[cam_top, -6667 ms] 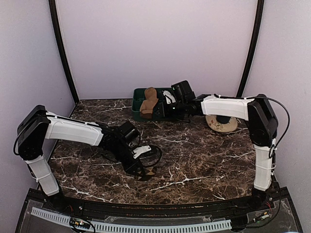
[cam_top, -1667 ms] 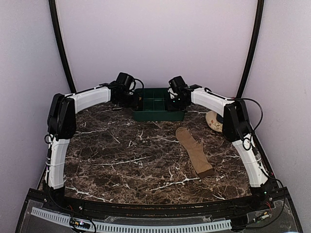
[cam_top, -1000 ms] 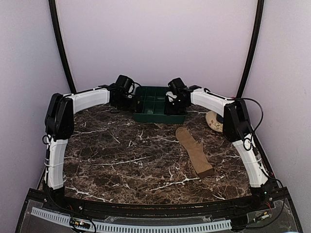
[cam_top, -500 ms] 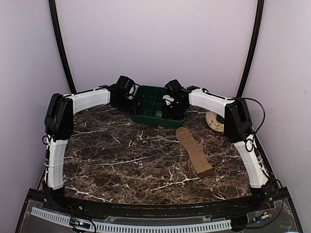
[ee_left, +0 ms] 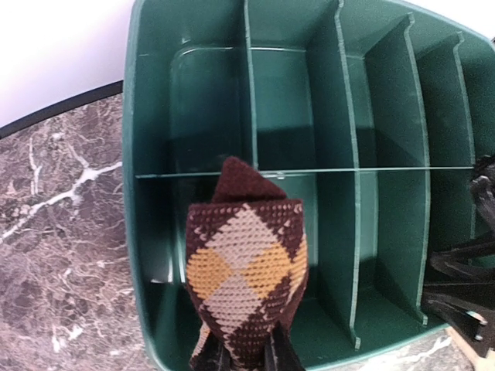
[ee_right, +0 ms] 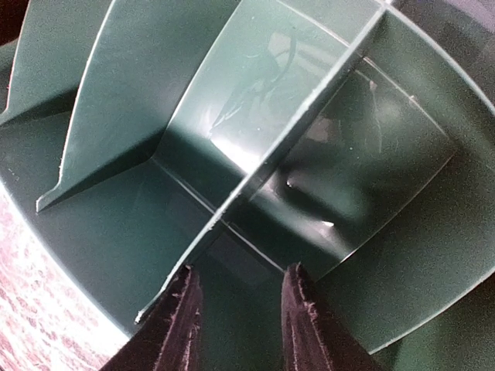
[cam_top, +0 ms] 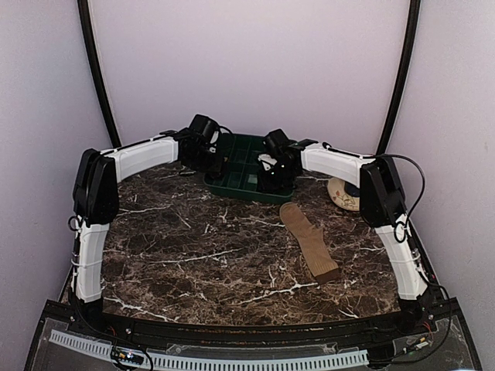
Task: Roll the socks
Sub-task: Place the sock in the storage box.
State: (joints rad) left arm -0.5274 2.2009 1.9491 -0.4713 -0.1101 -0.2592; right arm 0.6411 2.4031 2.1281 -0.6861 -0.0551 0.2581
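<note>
The plain tan sock (cam_top: 311, 241) lies flat on the marble table, right of centre, with neither gripper holding it. My left gripper (ee_left: 244, 357) is shut on the argyle sock (ee_left: 246, 270), which hangs bunched over the left compartments of the green tray (ee_left: 131, 154). From above, that gripper (cam_top: 210, 151) is at the left end of the tray (cam_top: 240, 189) and my right gripper (cam_top: 271, 168) at its right end. My right gripper (ee_right: 244, 321) has its fingers partly apart inside the tray (ee_right: 116, 232), bearing on its walls. The tray sits skewed.
A round tan and white object (cam_top: 346, 197) rests by the right arm, at the back right. Purple walls and black corner poles (cam_top: 97, 85) close in the back. The arm bases stand at the near edge.
The green tray has slid left and turned, its right end swinging toward me along with the right gripper. The left gripper with the argyle sock has edged right over it.
</note>
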